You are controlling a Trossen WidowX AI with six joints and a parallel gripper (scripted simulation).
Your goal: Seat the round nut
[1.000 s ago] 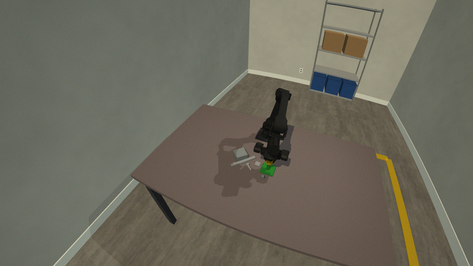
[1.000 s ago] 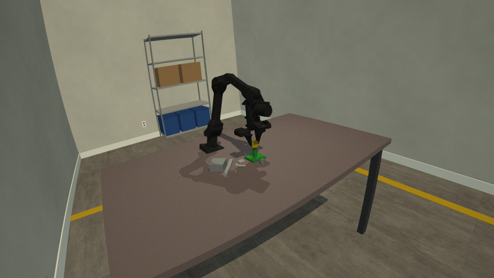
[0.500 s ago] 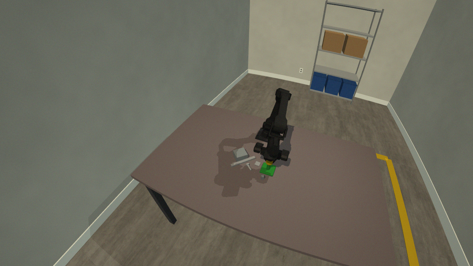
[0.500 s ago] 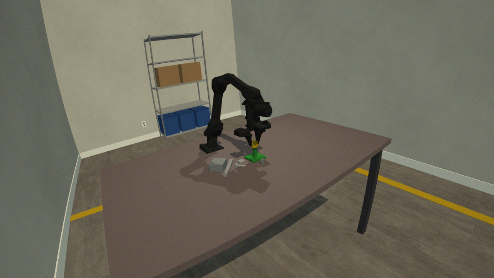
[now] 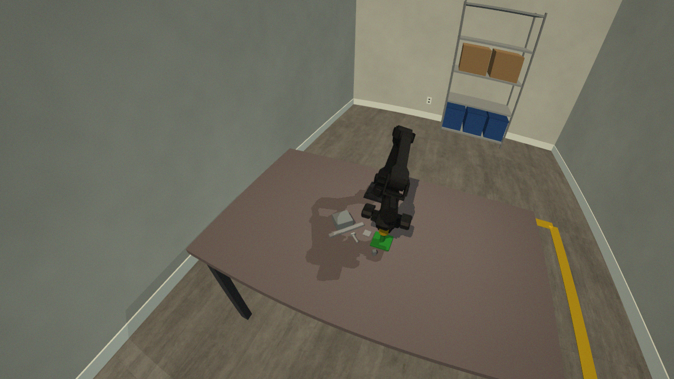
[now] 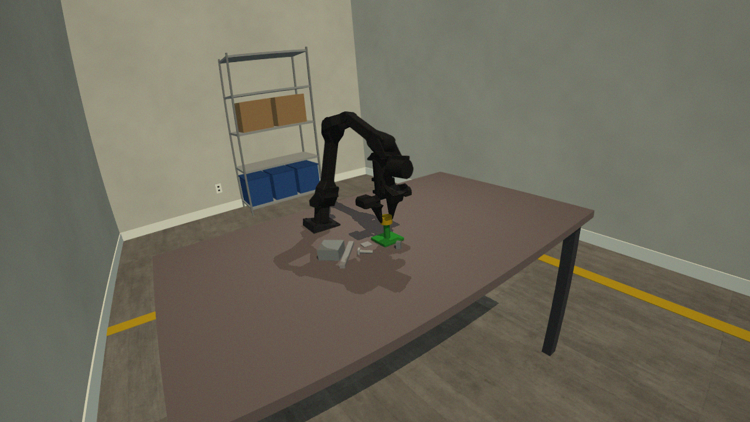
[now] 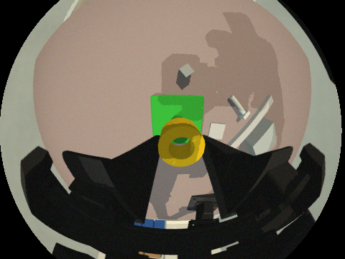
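Gripper [image 6: 387, 216] clamped on the yellow round nut [image 7: 181, 148], pointed down. Nut at the top of the green peg [image 6: 387, 231] (green showing through its hole from the wrist), well above the green base [image 5: 382, 242]. Grey block [image 6: 330, 250], bar [image 6: 345, 254] and bolt [image 6: 364, 251] just left on the desk [image 6: 471, 231].
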